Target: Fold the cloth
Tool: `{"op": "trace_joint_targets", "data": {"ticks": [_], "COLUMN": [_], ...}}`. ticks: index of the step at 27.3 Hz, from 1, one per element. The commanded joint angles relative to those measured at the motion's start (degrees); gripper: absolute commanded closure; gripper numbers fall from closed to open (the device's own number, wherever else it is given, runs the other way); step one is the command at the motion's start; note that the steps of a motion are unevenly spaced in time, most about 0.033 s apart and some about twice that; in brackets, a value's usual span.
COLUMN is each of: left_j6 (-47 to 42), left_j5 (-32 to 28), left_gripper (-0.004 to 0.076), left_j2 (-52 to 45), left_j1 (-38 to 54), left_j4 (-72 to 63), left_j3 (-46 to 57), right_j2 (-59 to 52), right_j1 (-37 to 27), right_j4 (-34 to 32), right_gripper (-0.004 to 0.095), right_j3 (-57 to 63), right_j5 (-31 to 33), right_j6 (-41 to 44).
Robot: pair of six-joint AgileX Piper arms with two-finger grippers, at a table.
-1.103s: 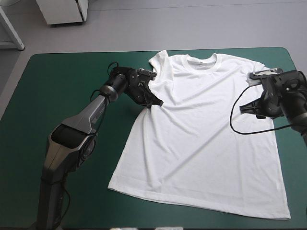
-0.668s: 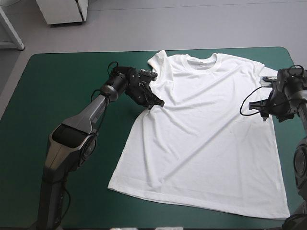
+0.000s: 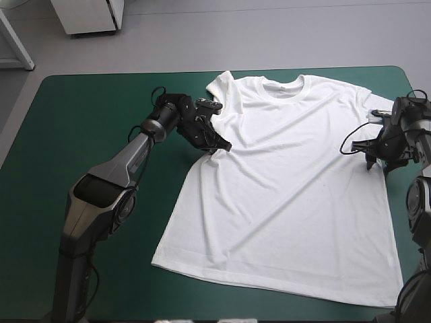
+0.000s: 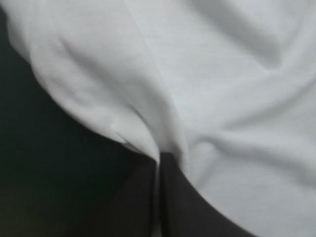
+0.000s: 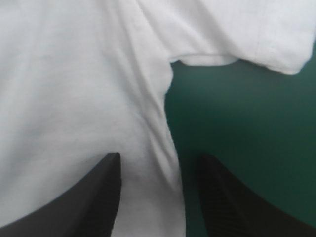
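The right gripper (image 3: 376, 160) has moved out toward the table's (image 3: 81, 168) right edge. Earlier it hung over the T-shirt (image 3: 289, 175), in from the sleeve. Now it is at the shirt's side edge, just under that sleeve (image 3: 367, 108). One black finger (image 5: 106, 173) is over the white cloth and the other is over the teal-green cover (image 5: 247, 108). The sleeve was partly hidden by the gripper before and still is. The right arm has swung into view, close to the table's right edge.
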Motion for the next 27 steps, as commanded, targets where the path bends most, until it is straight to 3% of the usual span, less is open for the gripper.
{"op": "trace_joint_targets", "data": {"ticks": [1,5,13,27], "left_j6": [0.14,0.38,0.32,-0.51], "left_j5": [1.07,0.96,2.03,4.49], "left_gripper": [0.0733,0.0733,0.0733,0.0733], "left_j2": [-2.86,-2.86,-6.27,-30.5], "left_j1": [-0.69,-0.69,2.48,5.49], "left_j4": [-1.43,0.94,3.97,13.58], "left_j3": [-1.18,-1.18,-2.39,-2.39], "right_j2": [0.22,3.41,-1.17,-20.59], "right_j1": [-0.08,-0.08,-0.08,-0.08], "right_j4": [4.55,10.4,13.25,25.88], "right_gripper": [0.0598,0.0926,0.0921,0.0921], "right_j3": [-1.32,-1.32,-3.79,-11.98], "right_j5": [2.74,5.36,5.45,6.19], "right_j6": [-3.6,-6.23,-7.98,-10.88]}}
